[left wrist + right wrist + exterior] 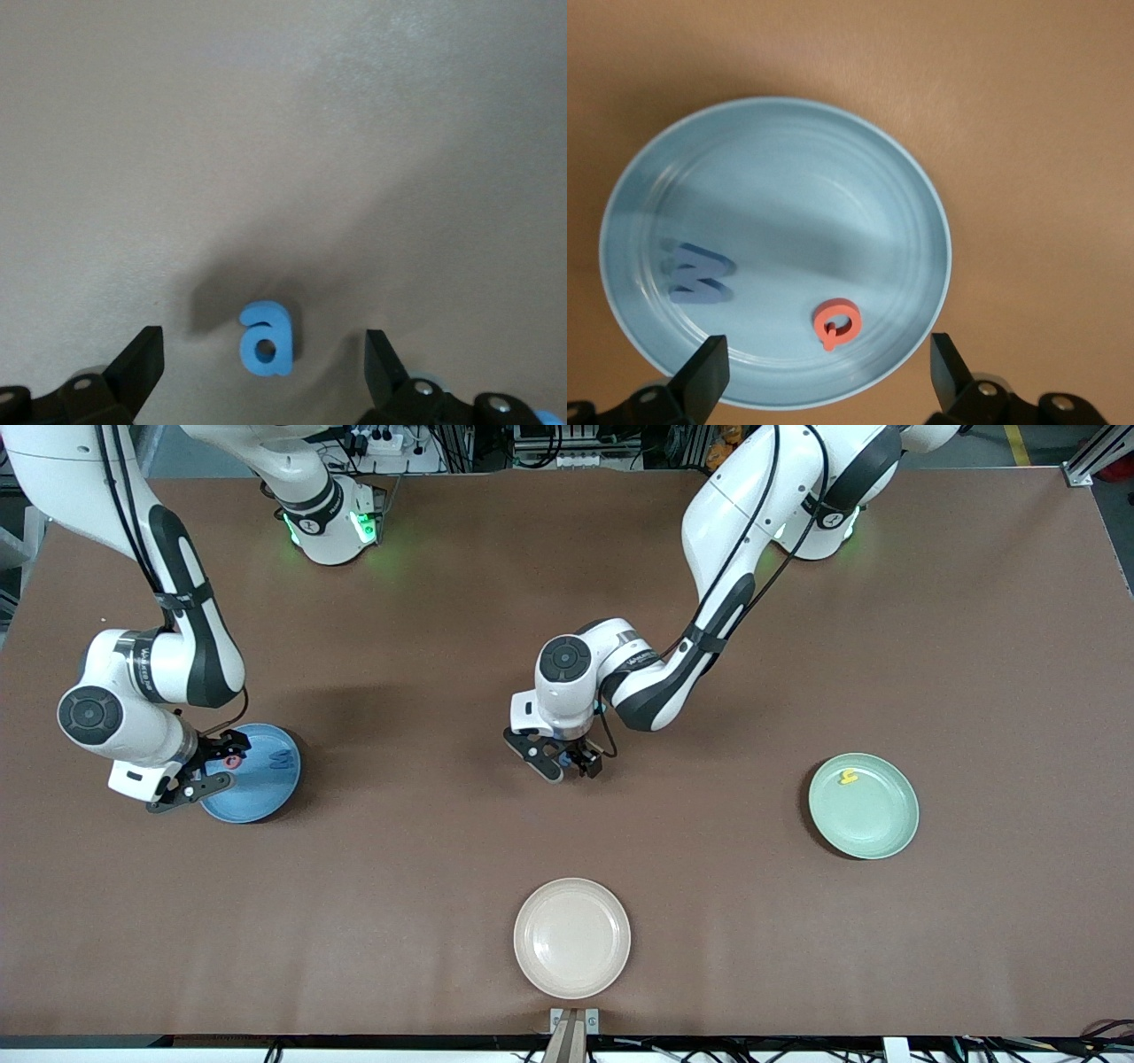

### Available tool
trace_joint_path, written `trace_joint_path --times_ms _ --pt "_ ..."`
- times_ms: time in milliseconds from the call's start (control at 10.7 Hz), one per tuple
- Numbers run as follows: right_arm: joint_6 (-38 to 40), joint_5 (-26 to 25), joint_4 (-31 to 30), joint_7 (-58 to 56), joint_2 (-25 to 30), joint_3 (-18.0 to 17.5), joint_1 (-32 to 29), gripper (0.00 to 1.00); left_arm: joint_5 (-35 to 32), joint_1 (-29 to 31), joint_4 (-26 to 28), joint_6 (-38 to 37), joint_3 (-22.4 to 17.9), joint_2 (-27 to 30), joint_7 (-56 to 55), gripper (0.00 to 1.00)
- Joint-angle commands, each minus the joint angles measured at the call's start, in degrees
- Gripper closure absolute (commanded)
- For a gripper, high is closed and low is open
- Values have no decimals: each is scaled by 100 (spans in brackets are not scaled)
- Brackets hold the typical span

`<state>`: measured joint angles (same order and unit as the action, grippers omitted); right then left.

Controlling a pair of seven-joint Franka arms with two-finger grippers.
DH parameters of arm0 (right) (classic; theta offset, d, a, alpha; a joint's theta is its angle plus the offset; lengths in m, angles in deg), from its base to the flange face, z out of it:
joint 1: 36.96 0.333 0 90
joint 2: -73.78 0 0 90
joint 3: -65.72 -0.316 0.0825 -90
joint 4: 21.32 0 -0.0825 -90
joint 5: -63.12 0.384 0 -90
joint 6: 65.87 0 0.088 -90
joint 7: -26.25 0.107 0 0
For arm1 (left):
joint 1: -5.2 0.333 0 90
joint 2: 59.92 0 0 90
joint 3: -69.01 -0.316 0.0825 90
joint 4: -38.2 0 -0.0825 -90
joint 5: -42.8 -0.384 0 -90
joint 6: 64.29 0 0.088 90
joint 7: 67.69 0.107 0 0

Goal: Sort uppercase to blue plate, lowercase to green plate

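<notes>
The right gripper (197,771) hangs over the blue plate (266,797) at the right arm's end of the table, its fingers (704,376) spread as wide as they go and gripping nothing. In the right wrist view, the red Q (836,322) lies flat on the plate floor in the gap between the two fingertips, closer to neither by much, and clear of both. The blue W (698,276) lies on the same plate, apart from the Q, out past the tip of one finger rather than between them. Both capitals rest inside the plate's rim.

The left gripper (560,762) is low over the bare table near its middle, fingers (142,363) likewise wide apart and empty. In the left wrist view, the blue a (266,339) lies flat on the tabletop between the two fingertips, roughly centred in the gap, with open table showing on either side of it; neither pad touches it.

The green plate (877,828) sits toward the left arm's end of the table, well away from both sets of fingers, with the yellow h (849,777) lying in it near the rim. A cream-white plate (572,937) sits nearer to the front camera than the left gripper.
</notes>
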<state>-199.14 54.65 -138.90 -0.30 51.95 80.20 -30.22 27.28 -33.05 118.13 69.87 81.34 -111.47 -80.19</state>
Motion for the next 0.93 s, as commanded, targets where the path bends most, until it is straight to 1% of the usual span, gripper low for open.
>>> trace_joint_path --times_ms 0,93,186,279,466,559,745,838 --pt "247 29 50 201 206 -76 56 0 -109 -121 -128 -4 -90 -75 -200 2" --pt "388 238 137 290 215 -129 73 0 -117 -121 -119 -12 -90 -75 -191 6" --pt "476 484 225 299 215 -138 82 0 -118 -121 -119 -12 -98 -75 -165 6" --pt "555 617 261 317 215 -138 82 0 -118 -103 -119 -12 -116 -75 -139 6" --pt "643 627 349 535 224 -182 100 0 -118 -103 -110 -21 -116 -75 -130 9" --pt "748 627 410 632 232 -260 100 0 -118 -94 -110 -21 -116 -101 -139 9" --pt "776 627 542 816 189 -375 100 0 -109 -103 -110 -21 -116 -127 -139 16" --pt "785 627 551 1088 232 -541 100 0 -100 -103 -110 -21 -116 -128 -147 17"
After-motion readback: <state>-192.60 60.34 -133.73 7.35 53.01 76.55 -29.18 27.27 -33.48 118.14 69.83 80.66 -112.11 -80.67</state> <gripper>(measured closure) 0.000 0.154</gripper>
